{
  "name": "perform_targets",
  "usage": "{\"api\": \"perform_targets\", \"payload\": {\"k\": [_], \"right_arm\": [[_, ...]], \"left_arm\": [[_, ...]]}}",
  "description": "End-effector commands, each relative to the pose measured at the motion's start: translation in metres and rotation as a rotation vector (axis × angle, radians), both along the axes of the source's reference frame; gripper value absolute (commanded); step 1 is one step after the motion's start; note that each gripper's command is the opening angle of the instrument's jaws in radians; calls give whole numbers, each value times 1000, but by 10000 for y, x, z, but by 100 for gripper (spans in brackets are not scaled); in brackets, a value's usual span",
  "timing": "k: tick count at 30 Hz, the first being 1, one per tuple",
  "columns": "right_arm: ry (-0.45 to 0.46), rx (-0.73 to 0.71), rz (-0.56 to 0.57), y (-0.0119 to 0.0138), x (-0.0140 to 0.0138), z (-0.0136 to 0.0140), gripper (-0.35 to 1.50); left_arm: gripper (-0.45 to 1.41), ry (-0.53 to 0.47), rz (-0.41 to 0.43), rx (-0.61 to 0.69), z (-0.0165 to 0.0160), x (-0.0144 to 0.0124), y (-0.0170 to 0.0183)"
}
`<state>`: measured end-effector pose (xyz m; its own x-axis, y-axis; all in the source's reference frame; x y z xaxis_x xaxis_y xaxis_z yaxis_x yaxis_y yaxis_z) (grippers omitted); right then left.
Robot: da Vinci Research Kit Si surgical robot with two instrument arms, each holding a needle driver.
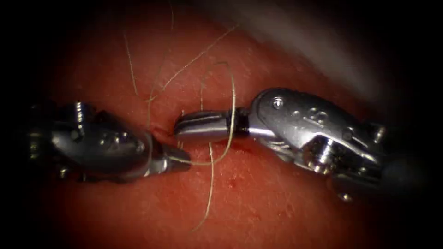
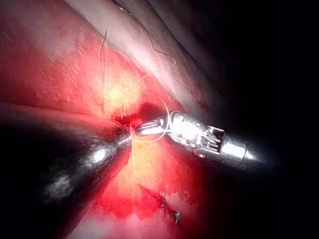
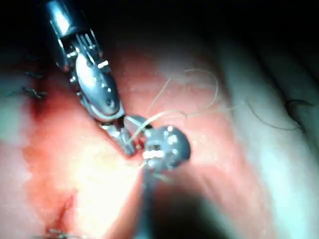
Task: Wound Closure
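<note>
Your left tool (image 1: 177, 161) has its jaws clamped on the thread (image 1: 230, 120) just beside the cut (image 1: 161, 133). Your right tool (image 1: 184, 129) looks closed on nothing, with the thread looped around its jaws. Loose strands trail over the tissue (image 1: 258, 203); can't make out the needle.
</note>
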<state>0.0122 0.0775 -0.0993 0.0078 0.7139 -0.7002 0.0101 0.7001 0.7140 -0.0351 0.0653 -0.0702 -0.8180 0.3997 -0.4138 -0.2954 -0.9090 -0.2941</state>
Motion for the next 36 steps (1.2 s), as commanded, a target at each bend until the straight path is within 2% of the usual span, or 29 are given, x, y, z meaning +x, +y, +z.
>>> {"api": "perform_targets", "payload": {"k": [1, 5, 6, 10, 11, 12, 16, 18, 19, 21, 24, 25, 26, 30, 36], "right_arm": [[23, -6, -42, 0, 8, 10, -35], [67, -9, -112, 3, 6, 14, -35], [106, -10, -193, 8, 3, 17, -35], [112, -26, -355, 7, 4, 18, -35], [112, -26, -355, 7, 4, 18, -35], [138, -30, -406, 4, 4, 17, -35], [186, -38, -490, -12, 11, 6, -32], [192, -49, -518, -22, 16, -1, -1], [189, -57, -527, -24, 17, -2, 5], [183, -74, -547, -30, 21, -4, 34], [179, -90, -581, -39, 23, -3, 56], [174, -105, -607, -45, 23, 0, 74], [172, -109, -617, -47, 23, 2, 81], [164, -132, -661, -55, 21, 10, 93], [138, -183, -691, -53, 21, 14, 96]], "left_arm": [[-35, -1, 2, 0, 7, -5, -1], [-35, 2, 3, 5, 15, -4, 1], [-35, 6, 14, 13, 27, -5, -1], [-35, 5, 14, 14, 29, -7, 0], [-35, 5, 14, 14, 29, -7, 0], [-35, 5, 14, 15, 28, -7, 1], [-35, 6, 15, 17, 28, -7, 1], [-35, 7, 16, 21, 24, -8, 1], [-35, 7, 16, 23, 23, -8, 1], [-35, 5, 16, 26, 18, -8, 2], [-35, 3, 16, 31, 13, -8, 2], [-35, 2, 16, 32, 10, -8, 1], [-35, 2, 16, 32, 9, -8, 0], [-35, 1, 17, 32, 7, -9, -4], [-35, 3, 20, 34, 4, -10, -10]]}}
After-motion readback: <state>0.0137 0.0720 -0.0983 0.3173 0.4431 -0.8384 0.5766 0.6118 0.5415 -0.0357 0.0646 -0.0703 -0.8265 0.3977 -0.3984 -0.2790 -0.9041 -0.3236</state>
